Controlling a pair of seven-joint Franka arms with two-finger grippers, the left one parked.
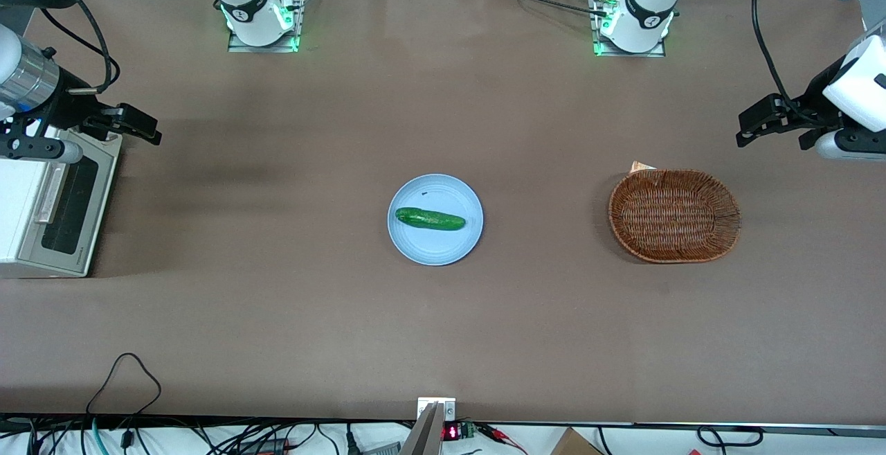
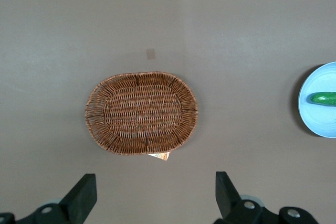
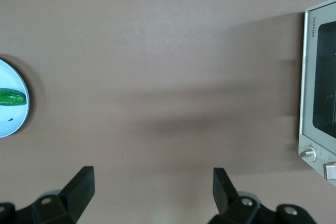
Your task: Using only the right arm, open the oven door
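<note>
Front view: the oven door [image 1: 68,209], closed, is seen at the working arm's end of the table, its handle [image 1: 48,194] untouched, while the gripper [image 1: 131,127], fingers spread wide, is held above the table just beside the oven, presumably so the handle can be approached.

The oven [image 1: 41,206] stands at the working arm's end of the surface [image 1: 277,302], its door [image 1: 66,209] closed and facing the plate [image 1: 435,244]. The gripper [image 1: 142,129] of the right arm [image 1: 28,81] hangs above the surface just beside the oven's upper corner, jaws spread apart. The plate sits mid-surface with a cucumber [image 1: 430,219] on it. A basket [image 1: 674,215] lies toward the parked arm's end, well apart from the plate.
</note>
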